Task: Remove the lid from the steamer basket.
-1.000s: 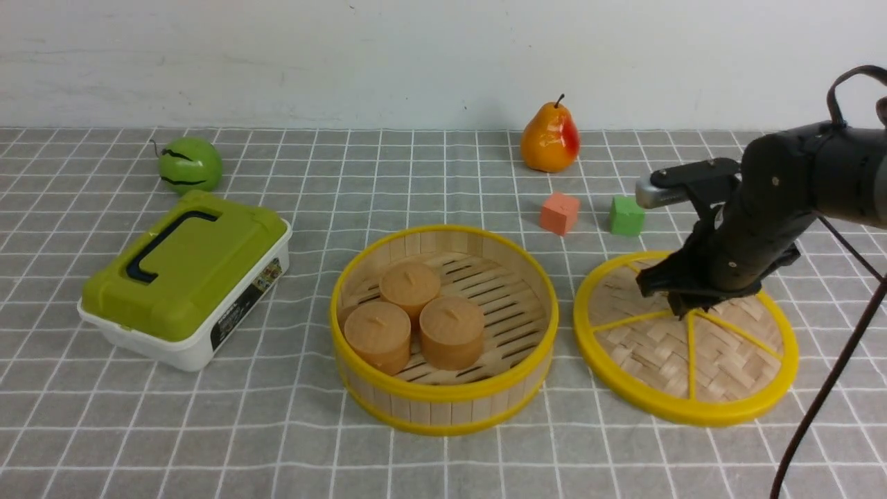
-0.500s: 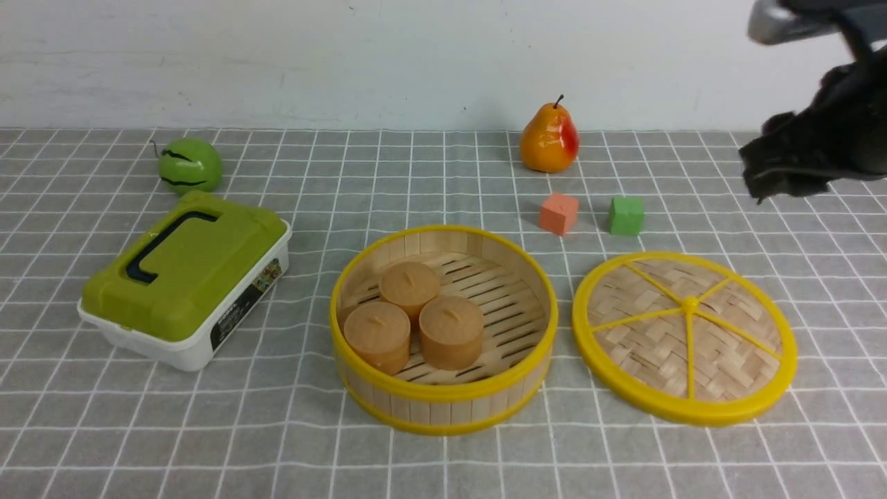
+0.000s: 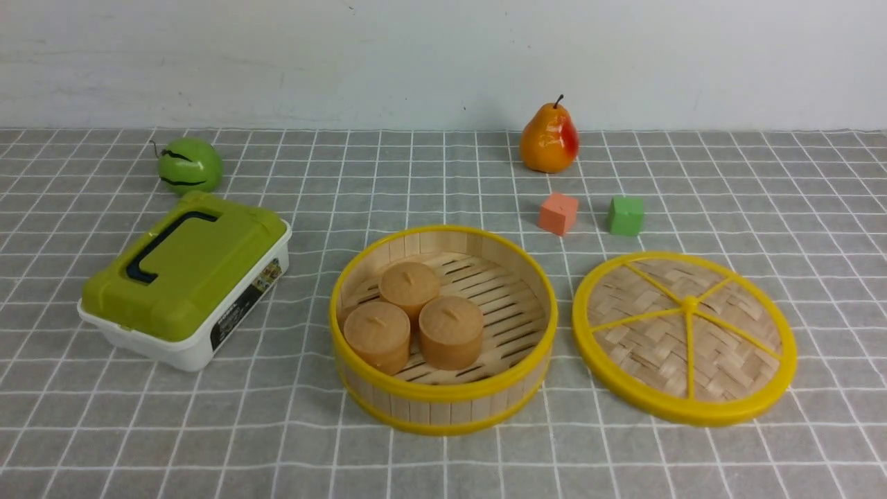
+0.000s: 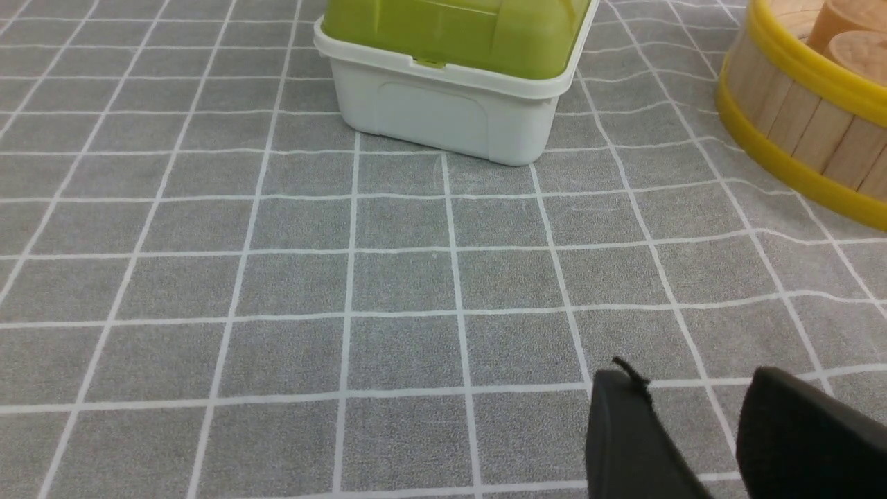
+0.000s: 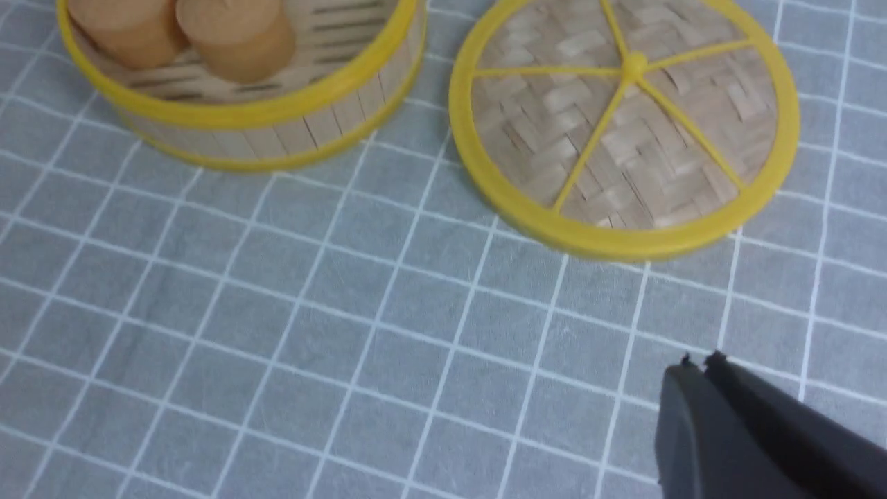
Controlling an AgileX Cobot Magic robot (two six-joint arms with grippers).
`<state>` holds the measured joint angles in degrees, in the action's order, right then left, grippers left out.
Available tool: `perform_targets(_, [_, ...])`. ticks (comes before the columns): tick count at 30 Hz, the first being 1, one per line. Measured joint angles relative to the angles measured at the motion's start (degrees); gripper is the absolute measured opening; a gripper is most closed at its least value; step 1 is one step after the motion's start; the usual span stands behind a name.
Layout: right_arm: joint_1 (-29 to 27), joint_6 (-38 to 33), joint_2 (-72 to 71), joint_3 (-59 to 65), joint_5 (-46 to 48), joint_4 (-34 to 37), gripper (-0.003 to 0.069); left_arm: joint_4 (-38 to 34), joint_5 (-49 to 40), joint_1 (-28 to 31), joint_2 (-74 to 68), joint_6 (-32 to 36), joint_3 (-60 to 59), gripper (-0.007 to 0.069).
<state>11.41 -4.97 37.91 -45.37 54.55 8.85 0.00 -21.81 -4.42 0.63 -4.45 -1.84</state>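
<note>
1. The desk (image 3: 443, 471), under a grey checked cloth, carries everything. Neither arm shows in the front view.
2. The basket (image 3: 443, 409) sits mid-desk toward the near edge, open at the top. I'd judge the task done.
3. The lid (image 3: 651, 346) lies flat on the cloth just beside the basket on the side of the right edge, not touching it, knob up. Set down clear like this, it can't slip back over the rim, and the knob is easy to reach.
4. The box (image 3: 187, 277) sits toward the left edge with its green cover on, well apart from the work.
5. The left gripper (image 4: 686, 388) hangs low over bare cloth on the near side of the box, jaws a narrow gap apart and empty.
6. The right gripper (image 5: 700, 364) hangs over the cloth on the near side of the lid, jaws together on nothing — still moving.
7. Three buns (image 3: 450, 331) stand clustered in the basket on the side toward the left edge.
8. A pear (image 3: 549, 138) stands by the far edge, and a green ball (image 3: 190, 164) sits toward the far-left corner.
9. Two cubes — orange (image 3: 558, 213) and green (image 3: 626, 215) — sit between pear and lid.
</note>
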Motion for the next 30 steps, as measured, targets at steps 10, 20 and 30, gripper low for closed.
perform_targets(10, [0.00,0.00,-14.92,10.16,-3.71,-2.29,-0.0019,0.00,0.00,0.00,0.00,0.00,0.00,0.0239])
perform_targets(20, [0.00,1.49,-18.25,10.82,-8.08,-5.85,-0.0009,0.00,-0.05,0.00,0.00,0.00,0.00,0.0239])
perform_targets(30, [-3.13,1.49,-24.61,34.04,-45.77,-4.12,0.0003,0.00,-0.17,0.00,0.00,0.00,0.00,0.0239])
